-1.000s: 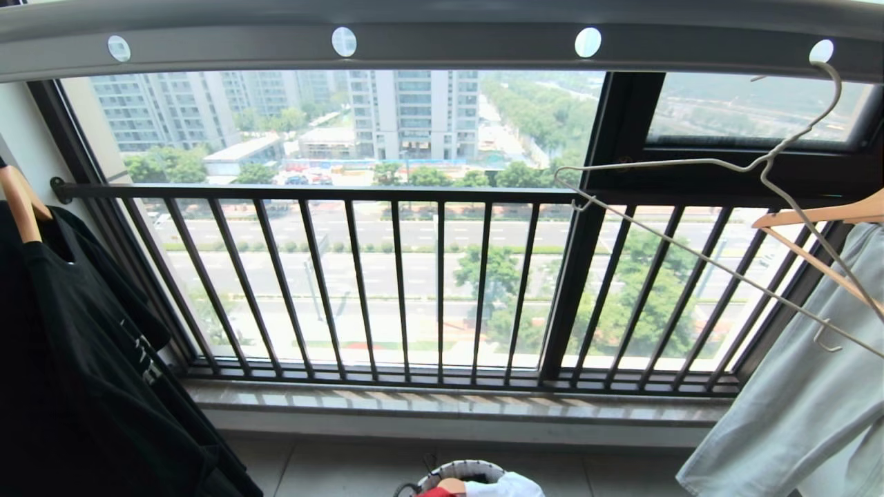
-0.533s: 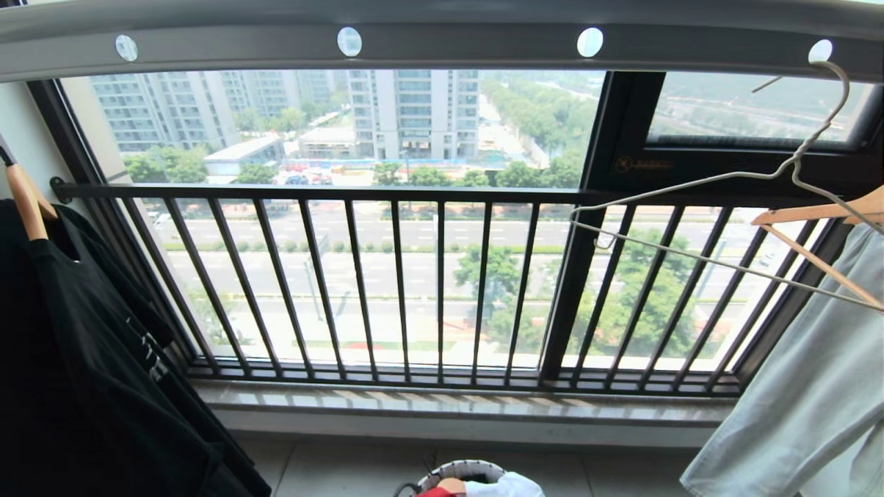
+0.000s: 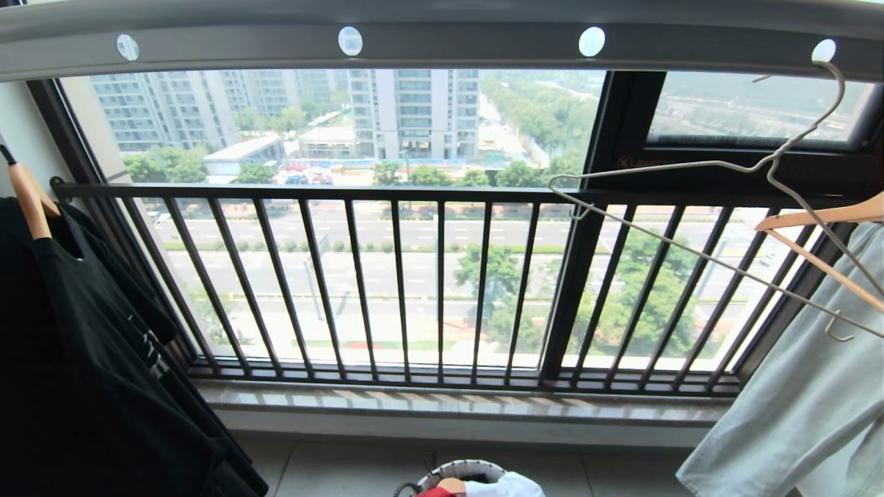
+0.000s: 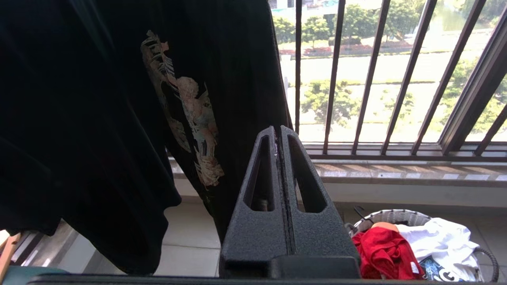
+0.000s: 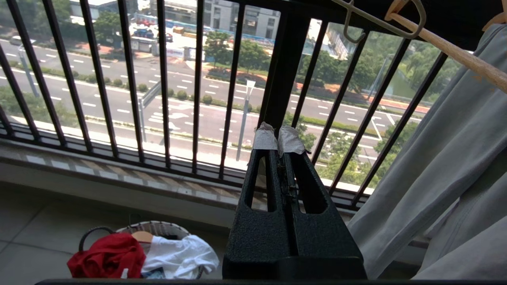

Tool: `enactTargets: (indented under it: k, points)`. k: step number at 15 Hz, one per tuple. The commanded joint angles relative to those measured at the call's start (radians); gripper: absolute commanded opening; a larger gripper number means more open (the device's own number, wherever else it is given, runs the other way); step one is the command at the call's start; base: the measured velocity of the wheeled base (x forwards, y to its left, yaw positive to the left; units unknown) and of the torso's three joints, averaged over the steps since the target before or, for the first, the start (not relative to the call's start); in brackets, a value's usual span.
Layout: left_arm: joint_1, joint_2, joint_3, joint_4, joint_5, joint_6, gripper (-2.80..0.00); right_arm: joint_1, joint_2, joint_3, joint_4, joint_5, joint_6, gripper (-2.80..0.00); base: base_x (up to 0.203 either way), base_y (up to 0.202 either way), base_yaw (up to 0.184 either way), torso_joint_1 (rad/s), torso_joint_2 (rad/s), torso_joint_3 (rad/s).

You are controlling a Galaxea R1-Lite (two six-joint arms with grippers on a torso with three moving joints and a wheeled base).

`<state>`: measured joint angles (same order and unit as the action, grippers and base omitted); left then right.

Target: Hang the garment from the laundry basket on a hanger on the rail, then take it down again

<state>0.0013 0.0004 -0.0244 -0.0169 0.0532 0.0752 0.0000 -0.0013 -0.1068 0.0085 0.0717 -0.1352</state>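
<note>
Red garment (image 4: 380,253) lies crumpled in the laundry basket (image 4: 390,217) on the floor under the window, no clear long axis. Wire hanger (image 3: 697,207) bare on the rail (image 3: 442,48), long axis slanting down toward the right. Left gripper (image 4: 279,132) and right gripper (image 5: 279,136) both closed, empty, held level facing the window. Looks like the start or the finish; if the start, next needs a reach down to the garment

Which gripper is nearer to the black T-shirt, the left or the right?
Left. The left gripper, shut, is right beside the black T-shirt. The right gripper, shut, is by the pale grey-green garment.
</note>
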Motion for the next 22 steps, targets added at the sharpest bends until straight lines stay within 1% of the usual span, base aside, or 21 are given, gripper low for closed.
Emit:
enactTargets:
  k: [1, 2, 3, 4, 6, 10, 12, 14, 22]
  points:
    - [0.000, 0.001, 0.009, 0.000, -0.001, -0.006, -2.80, 0.000, 0.001, 0.051, -0.003, 0.000, -0.003, -2.80, 0.000, 0.000, 0.000, 0.000, 0.00, 0.000]
    - [0.000, 0.001, 0.014, 0.001, -0.005, -0.007, -2.80, 0.000, 0.001, 0.070, -0.004, 0.000, -0.003, -2.80, 0.000, 0.000, 0.000, 0.000, 0.00, 0.000]
    - [0.000, 0.001, 0.024, 0.014, -0.024, -0.008, -2.80, 0.000, 0.001, 0.093, -0.023, 0.000, -0.002, -2.80, 0.000, 0.000, 0.000, 0.000, 0.00, 0.000]
    - [0.000, 0.001, 0.024, 0.018, -0.028, -0.025, -2.80, 0.000, 0.001, 0.108, -0.048, -0.001, 0.003, -2.80, 0.000, 0.000, 0.000, 0.000, 0.00, 0.000]
    - [0.000, 0.001, 0.024, 0.018, -0.027, -0.075, -2.80, 0.000, 0.001, 0.108, -0.006, -0.004, 0.001, -2.80, 0.000, 0.000, 0.000, 0.000, 0.00, 0.000]
    - [0.000, 0.001, 0.024, 0.017, -0.024, -0.100, -2.80, 0.000, 0.001, 0.105, 0.008, -0.014, 0.041, -2.80, 0.000, 0.000, 0.000, 0.000, 0.00, 0.000]
    - [0.000, 0.001, 0.024, 0.015, -0.022, -0.146, -2.80, 0.001, 0.001, 0.105, 0.006, -0.034, 0.092, -2.80, 0.000, 0.000, 0.000, 0.000, 0.00, 0.000]
    - [0.000, 0.001, 0.024, 0.014, -0.009, -0.155, -2.80, 0.000, 0.001, 0.105, 0.005, -0.038, 0.111, -2.80, 0.000, 0.000, 0.000, 0.000, 0.00, 0.000]
    - [0.000, 0.001, 0.024, 0.014, -0.007, -0.157, -2.80, 0.000, 0.001, 0.105, 0.005, -0.039, 0.112, -2.80, 0.000, 0.000, 0.000, 0.000, 0.00, 0.000]
